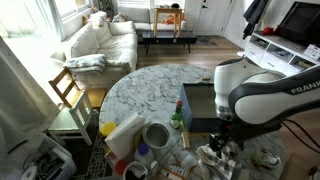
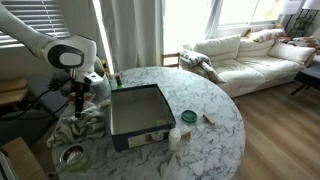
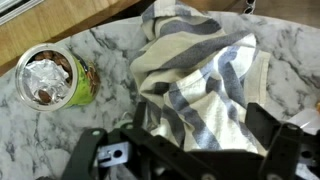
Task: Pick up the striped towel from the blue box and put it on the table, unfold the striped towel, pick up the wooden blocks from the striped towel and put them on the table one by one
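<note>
**Unfold step: towel on tabletop, jaws spread over it**

Reads as the unfold stage. Shows the striped towel (image 3: pixel 200 85) out of the box (image 2: pixel 138 108) (looks dark grey here, not blue) and bunched on the marble tabletop (image 3: pixel 115 55), just beside the box on the robot's side. Shows the gripper (image 3: pixel 185 158) directly over the heap with jaws spread wide, pinching nothing. Can spot wooden blocks outside the towel, on the bare marble near the green lid and the white bottle.

To do it well:
- Pick an outer hem or corner, not the thick middle. Grabbing the centre probably lifts the whole wad.
- Pinch one layer only, low and shallow. Try the loose flap towards the top of the wrist view.
- Pull sideways and low across the marble, away from the heap, rather than up.
- Drag towards bare marble, away from the foil-lined tin (image 3: pixel 55 78) near the towel and away from the box wall.
- Mind the tabletop edge close behind the towel in the wrist view. Avoid peeling that way.
- Let go, re-check from the wrist view, repeat on the next flap until flat.
</note>
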Controlling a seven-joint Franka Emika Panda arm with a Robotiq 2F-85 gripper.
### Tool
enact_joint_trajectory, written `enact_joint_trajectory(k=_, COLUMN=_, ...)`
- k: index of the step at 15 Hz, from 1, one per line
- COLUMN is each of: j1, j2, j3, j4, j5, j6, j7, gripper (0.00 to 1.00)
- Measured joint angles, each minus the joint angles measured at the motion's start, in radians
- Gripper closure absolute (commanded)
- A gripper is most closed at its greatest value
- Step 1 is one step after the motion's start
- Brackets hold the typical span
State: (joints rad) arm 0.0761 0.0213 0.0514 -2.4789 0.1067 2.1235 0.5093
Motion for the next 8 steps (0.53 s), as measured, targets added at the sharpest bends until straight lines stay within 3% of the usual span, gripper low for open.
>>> enact_joint_trajectory(k=4, j1=0.000, j2=0.005, j3=0.000, j4=0.000, j5=0.006, j6=0.005, j7=0.008, gripper=0.00)
enact_joint_trajectory(k=8, j1=-0.001, j2=0.007, j3=0.000, j4=-0.007, j5=0.074, j6=0.056, j7=0.147, gripper=0.00)
